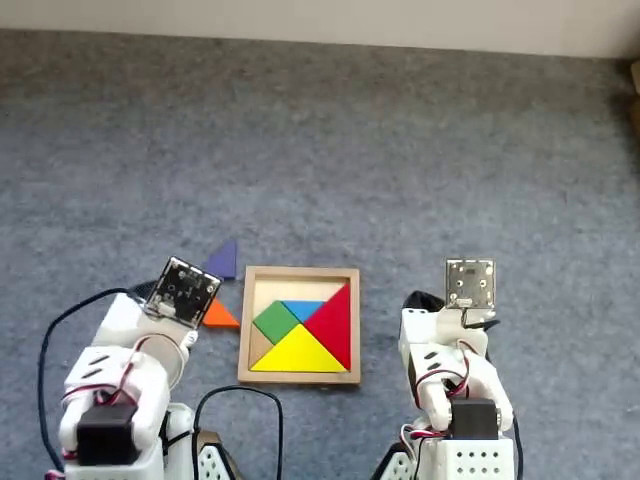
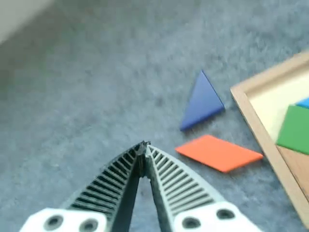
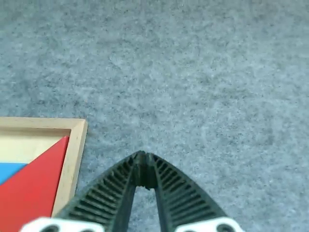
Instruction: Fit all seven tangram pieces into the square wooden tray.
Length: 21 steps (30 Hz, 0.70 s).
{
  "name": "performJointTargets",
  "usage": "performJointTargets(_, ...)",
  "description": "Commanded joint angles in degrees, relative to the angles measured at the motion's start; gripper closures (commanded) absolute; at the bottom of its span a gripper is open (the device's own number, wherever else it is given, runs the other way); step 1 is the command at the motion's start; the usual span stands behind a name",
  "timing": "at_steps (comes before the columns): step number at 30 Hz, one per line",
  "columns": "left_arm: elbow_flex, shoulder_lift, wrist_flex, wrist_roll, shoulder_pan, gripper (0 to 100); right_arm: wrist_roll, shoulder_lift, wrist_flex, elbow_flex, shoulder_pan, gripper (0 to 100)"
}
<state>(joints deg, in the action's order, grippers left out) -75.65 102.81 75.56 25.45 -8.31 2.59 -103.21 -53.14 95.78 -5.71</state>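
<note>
Overall, the high view gives the whole square wooden tray, which lies on the grey table between the left arm and the right arm. In this view I count five pieces inside it: one red triangle, one yellow triangle, one green square, one light blue piece, and one brownish triangle in the corner near the left arm. A pale area of the tray floor is bare at the far left corner.

Two pieces lie outside on the table, just beside the tray on its left side: one purple-blue triangle and one orange parallelogram. They are near each other but apart.

The left wrist view shows these two from close, the triangle and the parallelogram, both flat. It also shows a corner of the tray with the green square. The left pincer hangs above the table near the parallelogram, its tips together and holding nothing.

The right wrist view shows another corner of the tray, with the red triangle and a bit of the blue piece. The right pincer is over bare table beside the tray, tips together too.
</note>
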Motion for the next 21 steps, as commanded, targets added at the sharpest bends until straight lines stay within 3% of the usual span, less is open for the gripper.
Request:
performJointTargets(1, 8.48, -2.42, -0.70, 1.14, -1.10, 96, -0.26, 0.31, 1.10, 5.41, 0.57, 99.2)
performJointTargets(16, 27.21, -56.84, -1.23, 1.49, -0.75, 70, -0.26, 0.31, 1.10, 5.41, 0.57, 99.2)
performJointTargets(21, 30.99, -69.58, -3.69, 12.84, -1.19, 70, -0.26, 0.31, 1.10, 5.41, 0.57, 99.2)
